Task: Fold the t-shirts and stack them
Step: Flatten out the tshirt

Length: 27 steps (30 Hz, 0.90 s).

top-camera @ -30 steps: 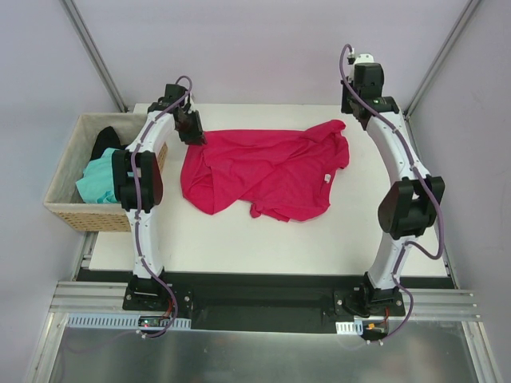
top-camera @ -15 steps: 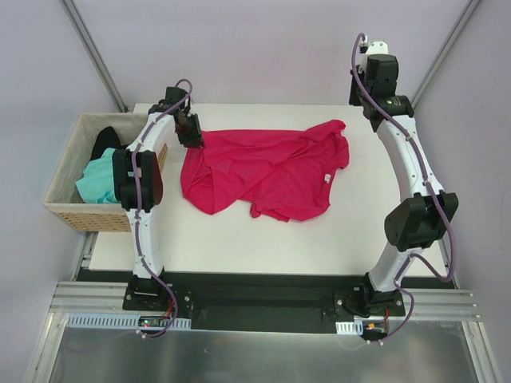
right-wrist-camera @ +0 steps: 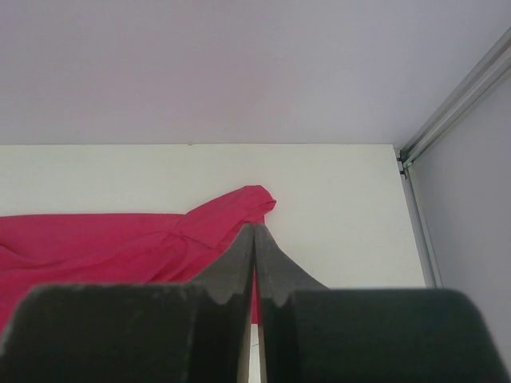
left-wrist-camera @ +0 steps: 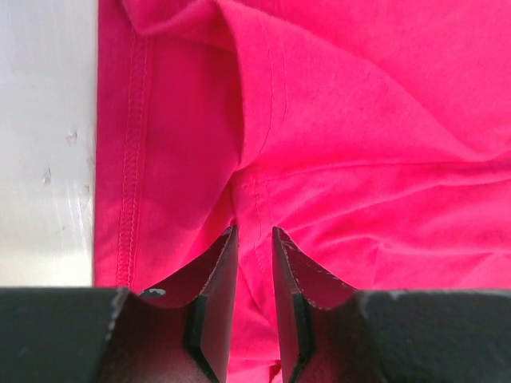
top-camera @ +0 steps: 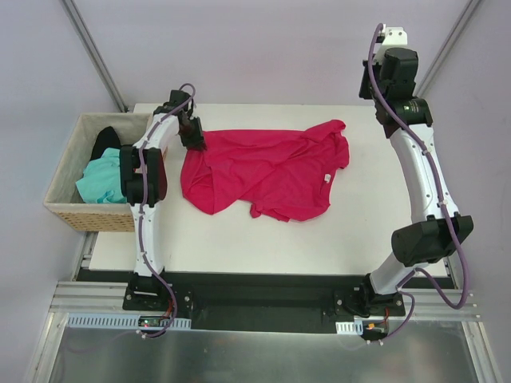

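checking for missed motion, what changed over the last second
The right gripper drew back from the crimson t-shirt at its far right corner, rising toward the far right corner of the table, fingers shut and empty. Nothing was grabbed or released. The left gripper lowered, part open and empty, over the shirt's far left corner. The shirt and the basket kept their places.

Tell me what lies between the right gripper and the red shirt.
Only bare table separates the right gripper and red shirt; the top view shows it.
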Each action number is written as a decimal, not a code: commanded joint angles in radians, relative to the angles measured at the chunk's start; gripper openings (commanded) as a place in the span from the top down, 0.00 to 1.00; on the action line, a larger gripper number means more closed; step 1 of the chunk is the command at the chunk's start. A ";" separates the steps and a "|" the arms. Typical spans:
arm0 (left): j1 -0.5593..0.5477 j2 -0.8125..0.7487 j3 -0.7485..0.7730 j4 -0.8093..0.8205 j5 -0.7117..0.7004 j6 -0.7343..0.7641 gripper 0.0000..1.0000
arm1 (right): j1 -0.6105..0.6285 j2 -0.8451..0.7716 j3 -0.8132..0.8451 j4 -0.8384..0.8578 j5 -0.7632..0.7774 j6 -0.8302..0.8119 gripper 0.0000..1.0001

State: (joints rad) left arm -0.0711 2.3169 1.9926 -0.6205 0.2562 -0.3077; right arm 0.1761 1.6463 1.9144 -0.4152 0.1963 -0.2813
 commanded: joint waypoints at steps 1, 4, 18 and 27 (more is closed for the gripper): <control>-0.001 0.024 0.077 -0.022 -0.003 -0.019 0.77 | 0.011 -0.036 0.043 0.021 0.005 -0.009 0.96; -0.002 0.042 0.094 -0.022 -0.003 -0.024 0.77 | 0.011 -0.042 0.051 0.016 0.008 -0.015 0.96; -0.001 0.059 0.101 -0.042 -0.021 -0.010 0.77 | 0.014 -0.054 0.058 0.021 0.026 -0.024 0.96; -0.001 0.053 0.077 -0.050 -0.034 0.001 0.77 | 0.013 -0.054 0.061 0.023 0.026 -0.019 0.95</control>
State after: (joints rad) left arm -0.0711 2.3749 2.0640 -0.6403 0.2489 -0.3218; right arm 0.1825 1.6436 1.9263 -0.4191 0.2050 -0.2993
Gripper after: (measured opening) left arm 0.231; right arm 0.047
